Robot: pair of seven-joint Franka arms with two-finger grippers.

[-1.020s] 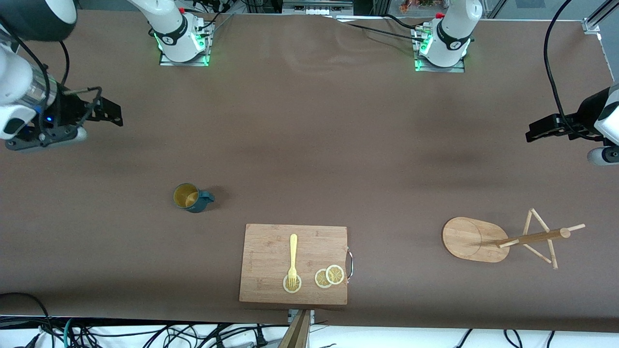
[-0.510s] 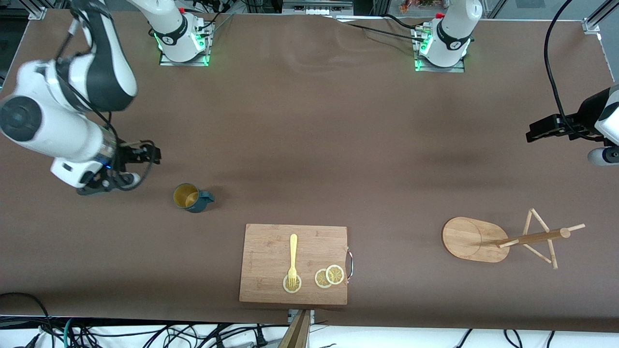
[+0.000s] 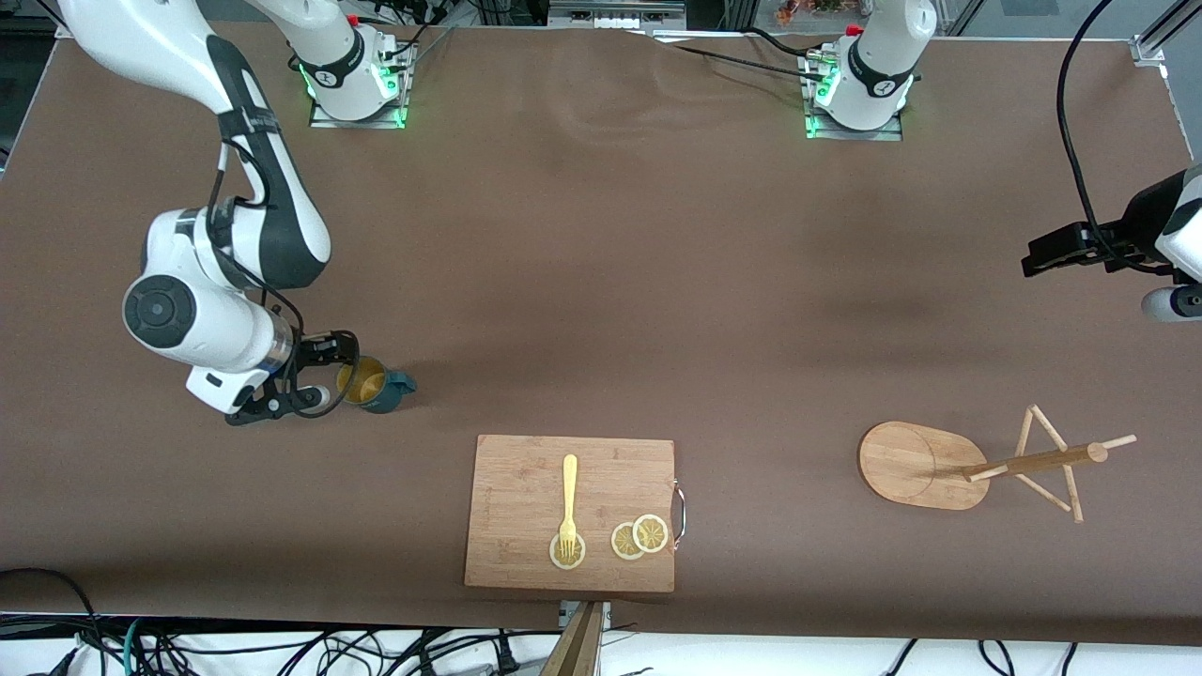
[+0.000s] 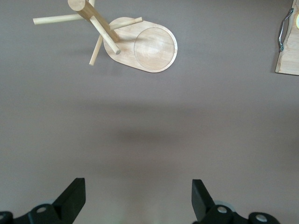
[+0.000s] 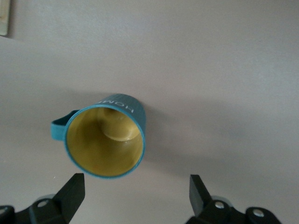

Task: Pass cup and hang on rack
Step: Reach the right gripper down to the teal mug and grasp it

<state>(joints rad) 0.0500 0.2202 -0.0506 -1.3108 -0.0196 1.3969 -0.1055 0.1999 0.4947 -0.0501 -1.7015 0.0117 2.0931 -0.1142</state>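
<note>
While the board (image 3: pixel 570 513) with its fork (image 3: pixel 568 505) and lemon slices (image 3: pixel 639 537) lies nearest the camera, the rack (image 3: pixel 925 465) stands a little farther off toward the left arm's end, untouched. The cup (image 3: pixel 373 383) stands upright on the table toward the right arm's end, handle toward the board. The right gripper (image 3: pixel 331 372), jaws released, is coming down, still above the cup's rim. The left gripper (image 3: pixel 1038 255) waits, jaws released, over bare table.

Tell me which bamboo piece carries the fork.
The cutting board carries the fork and lemon slices; the rack carries nothing.
</note>
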